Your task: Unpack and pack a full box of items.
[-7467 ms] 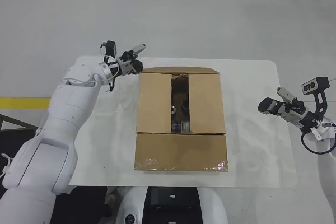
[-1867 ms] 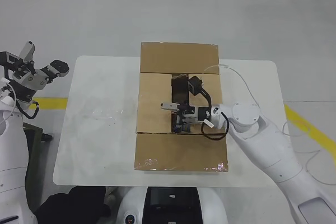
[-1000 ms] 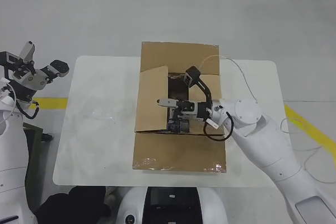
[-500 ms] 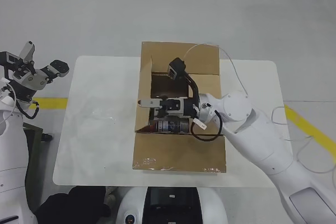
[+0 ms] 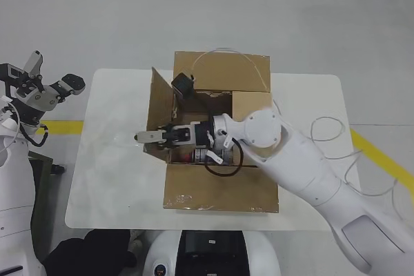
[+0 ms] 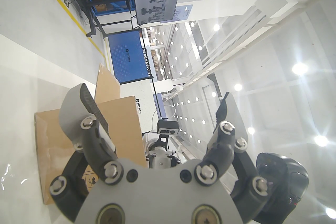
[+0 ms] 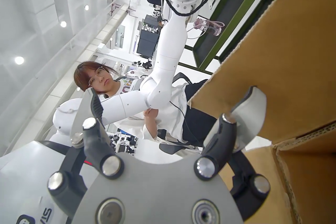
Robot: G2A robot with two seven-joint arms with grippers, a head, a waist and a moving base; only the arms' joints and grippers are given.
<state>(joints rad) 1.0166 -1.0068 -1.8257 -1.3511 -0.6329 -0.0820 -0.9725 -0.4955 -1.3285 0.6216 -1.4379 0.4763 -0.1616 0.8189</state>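
Observation:
The brown cardboard box stands mid-table with its far and near flaps folded outward. Its left flap stands upright, and the right flap still lies over the opening. Dark items show inside. My right gripper reaches across the box to its left edge; it is open, one finger lying against the raised flap. My left gripper is held open and empty beyond the table's left edge, with the box visible past it.
The white table has free room left and right of the box. Glints of light show on the table left of the box. The right arm's thin white cable loops over the far flap.
My right gripper has swept leftward across the box, pushing the left flap from lying over the opening up to standing. The left arm has risen and moved away beyond the table's left edge.

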